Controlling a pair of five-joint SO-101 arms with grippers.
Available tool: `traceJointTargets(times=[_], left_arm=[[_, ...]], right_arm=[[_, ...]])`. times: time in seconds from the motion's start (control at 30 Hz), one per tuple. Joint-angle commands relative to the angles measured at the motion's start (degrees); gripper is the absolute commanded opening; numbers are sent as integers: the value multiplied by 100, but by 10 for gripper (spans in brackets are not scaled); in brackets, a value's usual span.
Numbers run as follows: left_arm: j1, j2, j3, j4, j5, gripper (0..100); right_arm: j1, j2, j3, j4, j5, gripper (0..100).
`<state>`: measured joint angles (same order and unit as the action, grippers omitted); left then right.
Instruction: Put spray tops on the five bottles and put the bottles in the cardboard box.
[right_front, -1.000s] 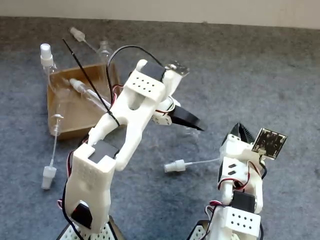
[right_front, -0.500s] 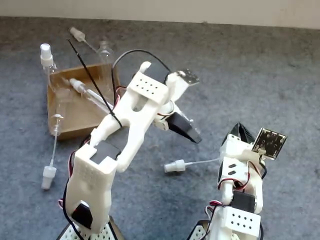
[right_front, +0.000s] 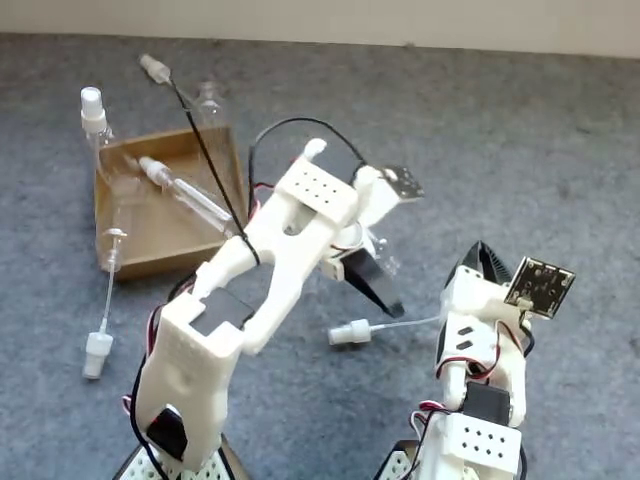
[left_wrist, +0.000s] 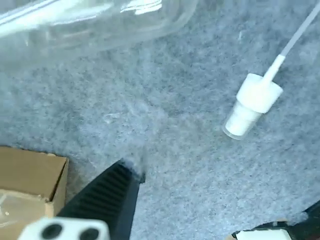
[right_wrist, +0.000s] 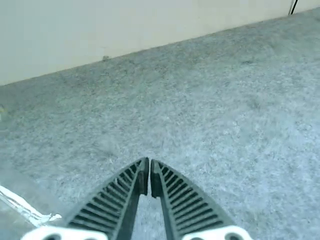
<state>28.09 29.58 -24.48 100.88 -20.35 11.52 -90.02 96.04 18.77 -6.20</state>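
Note:
A clear bottle (right_front: 386, 263) without a top lies on the carpet, and my left gripper (right_front: 372, 288) hangs open right beside it. In the left wrist view the bottle (left_wrist: 95, 22) lies past my black finger (left_wrist: 112, 195), with nothing held. A white spray top (right_front: 350, 333) with a long tube lies just beyond the gripper, also seen as the spray top (left_wrist: 252, 102). The cardboard box (right_front: 122, 255) at the far left holds a capped bottle (right_front: 180, 188). My right gripper (right_front: 480, 262) is shut and empty above the carpet at the right, fingers (right_wrist: 127, 192) pressed together.
A capped bottle (right_front: 93, 112) stands at the box's far left corner. An uncapped bottle (right_front: 208, 96) and a loose spray top (right_front: 155, 69) lie behind the box. Another spray top (right_front: 98, 350) lies in front of it. A wall edge runs along the back.
My left arm has swung right and toward the near side, lowering its gripper beside the clear bottle and closer to the loose spray top. The right arm has not moved.

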Motion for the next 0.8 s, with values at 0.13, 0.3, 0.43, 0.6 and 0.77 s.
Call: traceJointTargets(times=[0.13, 0.3, 0.43, 0.6, 0.77], left_arm=[[145, -321, -22, 35, 18, 933], [136, -330, -66, 70, 202, 933], [259, -321, -13, 79, 211, 933], [479, -374, -75, 44, 237, 933], [497, -321, -57, -26, 220, 931]], right_arm=[[-312, -66, 690, -1174, -53, 17], [-1358, -66, 690, -2211, -35, 17], [-1921, -57, 690, -2440, -18, 18], [-2132, -57, 690, -2097, -18, 18], [-2114, -66, 690, -2053, -53, 18]])
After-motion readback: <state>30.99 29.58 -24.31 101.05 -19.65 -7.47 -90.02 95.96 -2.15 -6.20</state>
